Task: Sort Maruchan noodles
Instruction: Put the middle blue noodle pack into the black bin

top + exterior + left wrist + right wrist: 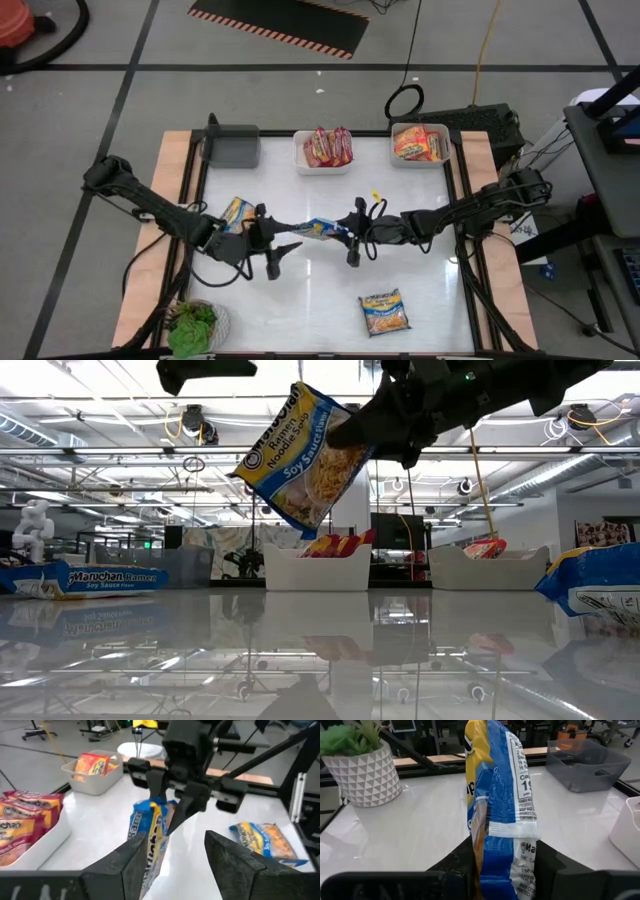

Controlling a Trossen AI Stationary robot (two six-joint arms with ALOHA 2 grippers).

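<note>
A blue-and-yellow packet [322,228] is held aloft over the table's middle, pinched by the right gripper [352,228], whose fingers are pressed on its end. The left gripper [172,852] is half open just beside the packet's other end, so a hand-over appears to be in hand (a judgement only). Next, the left fingers must be closed on the packet before the right lets go. Which bin is meant, perhaps the grey bin [232,146], cannot be told.
</note>
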